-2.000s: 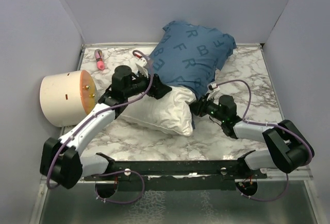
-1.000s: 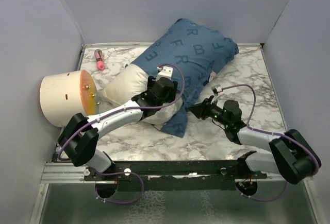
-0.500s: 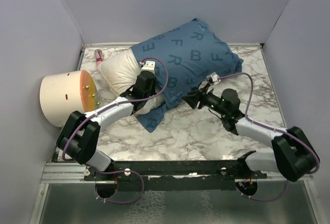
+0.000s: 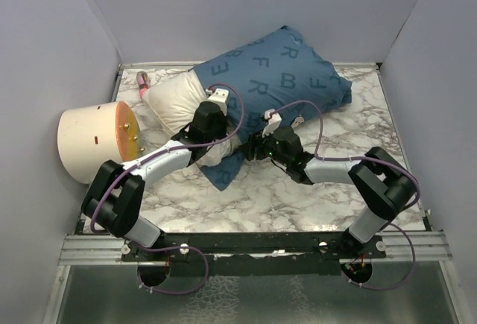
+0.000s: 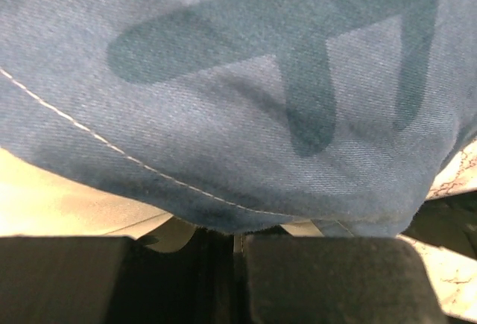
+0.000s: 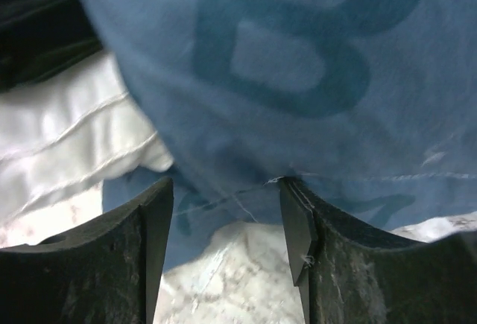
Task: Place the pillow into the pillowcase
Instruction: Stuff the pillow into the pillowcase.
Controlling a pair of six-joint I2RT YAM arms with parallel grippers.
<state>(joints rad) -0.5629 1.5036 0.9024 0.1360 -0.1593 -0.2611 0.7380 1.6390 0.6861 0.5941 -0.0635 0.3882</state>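
Marbled tabletop (image 4: 320,190), walled in grey, is seen from above. The pillowcase (image 4: 283,78) is spread toward 12 o'clock of the table's middle, with the pillow (image 4: 173,104) mostly inside it; a bare white end is exposed toward 10 o'clock. The left gripper (image 5: 238,243) is clamped tight on the pillowcase's stitched hem, with blue cloth filling its wrist view toward 12 o'clock and a strip of pillow at 9 o'clock. The right gripper (image 6: 227,212) is parted about halfway, with nothing gripped. The hem is draped just beyond its fingertips at 12 o'clock, and white pillow is seen at 10 o'clock. A cream drum (image 4: 97,141) is set at the table's 9 o'clock edge.
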